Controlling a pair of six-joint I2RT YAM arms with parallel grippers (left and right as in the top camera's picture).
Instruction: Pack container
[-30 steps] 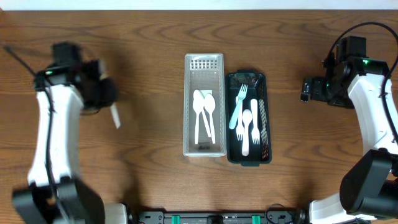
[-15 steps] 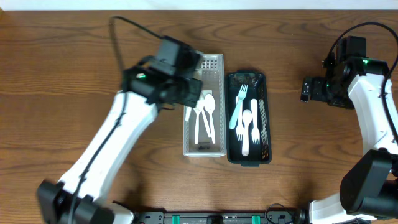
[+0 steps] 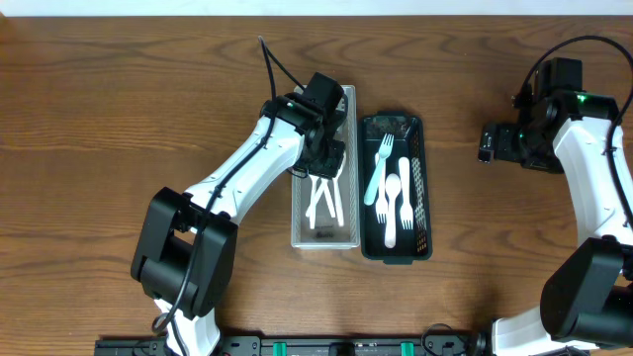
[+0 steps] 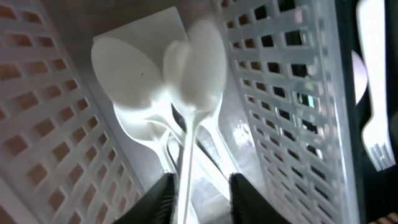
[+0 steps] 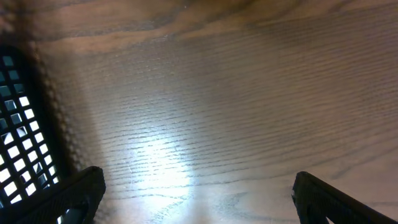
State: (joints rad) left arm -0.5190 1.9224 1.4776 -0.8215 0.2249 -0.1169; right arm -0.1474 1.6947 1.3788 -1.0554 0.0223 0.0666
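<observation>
A white perforated basket (image 3: 324, 94) holds several white plastic spoons (image 3: 322, 201). Beside it on the right, a black basket (image 3: 394, 121) holds white forks and a spoon (image 3: 391, 190). My left gripper (image 3: 327, 158) is down inside the white basket. In the left wrist view its fingers (image 4: 199, 194) are apart, with the handle of a white spoon (image 4: 194, 68) passing between them against the left finger, lying on the other spoons (image 4: 123, 67). My right gripper (image 3: 492, 141) is open and empty over bare table to the right of the black basket; its wrist view shows the fingers (image 5: 199, 193) wide apart.
The two baskets stand side by side in the middle of a brown wooden table (image 3: 148, 89). The black basket's mesh wall (image 5: 15, 143) shows at the left edge of the right wrist view.
My left arm has swung from the far left of the table to the white basket, carrying a white spoon, which now lies in the basket. The right arm has not moved.
</observation>
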